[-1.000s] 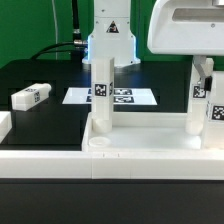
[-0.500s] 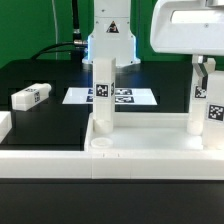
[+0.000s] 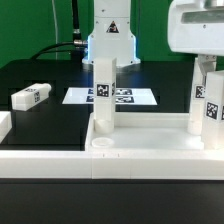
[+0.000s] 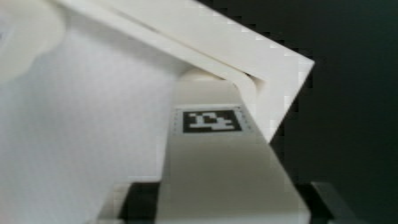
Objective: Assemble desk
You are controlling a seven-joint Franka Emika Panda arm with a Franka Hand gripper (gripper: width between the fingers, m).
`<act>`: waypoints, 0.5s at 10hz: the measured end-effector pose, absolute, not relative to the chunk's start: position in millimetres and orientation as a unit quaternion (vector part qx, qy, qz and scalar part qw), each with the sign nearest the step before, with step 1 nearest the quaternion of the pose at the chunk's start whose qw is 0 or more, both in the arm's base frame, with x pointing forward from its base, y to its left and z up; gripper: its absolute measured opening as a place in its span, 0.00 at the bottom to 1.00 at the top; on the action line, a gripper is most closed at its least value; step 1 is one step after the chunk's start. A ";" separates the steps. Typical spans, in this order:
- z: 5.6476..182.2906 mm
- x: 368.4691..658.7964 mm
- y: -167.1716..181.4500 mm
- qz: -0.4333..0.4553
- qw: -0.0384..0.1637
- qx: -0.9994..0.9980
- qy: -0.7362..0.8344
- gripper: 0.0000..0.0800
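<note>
The white desk top (image 3: 140, 148) lies at the front with its rim up. One tagged leg (image 3: 103, 95) stands upright in its corner socket on the exterior view's left. A second tagged leg (image 3: 205, 105) stands at the corner on the exterior view's right. My gripper (image 3: 206, 70) comes down from above and is shut on the upper end of this leg. In the wrist view the leg (image 4: 222, 150) with its tag runs down to the top's corner (image 4: 267, 60), and my gripper (image 4: 231, 205) has a dark finger (image 4: 146, 203) against each side. A loose leg (image 3: 31, 97) lies on the table.
The marker board (image 3: 110, 97) lies flat behind the desk top, before the arm's base (image 3: 110, 40). A long plain white rail (image 3: 45, 162) runs along the front edge. A white block (image 3: 4, 126) sits at the exterior view's left edge.
My gripper has stayed in place on the leg at the exterior view's right. The leg's faces look slightly turned. The desk top has shifted slightly right, along with the leg standing on its left.
</note>
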State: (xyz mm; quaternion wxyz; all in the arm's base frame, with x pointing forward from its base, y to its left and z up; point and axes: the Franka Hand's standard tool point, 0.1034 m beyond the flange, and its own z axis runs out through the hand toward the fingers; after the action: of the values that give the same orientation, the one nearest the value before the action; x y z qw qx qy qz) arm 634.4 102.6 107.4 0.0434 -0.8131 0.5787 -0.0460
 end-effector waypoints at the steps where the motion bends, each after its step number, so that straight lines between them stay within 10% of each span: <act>1: 107.4 634.4 102.6 -0.044 0.046 -0.788 0.613 0.36; 5: 107.5 634.8 103.4 -0.035 0.054 -0.706 0.706 0.36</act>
State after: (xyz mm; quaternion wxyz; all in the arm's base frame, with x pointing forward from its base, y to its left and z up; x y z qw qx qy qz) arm 634.8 103.4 107.5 0.0538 -0.7058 0.7055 -0.0349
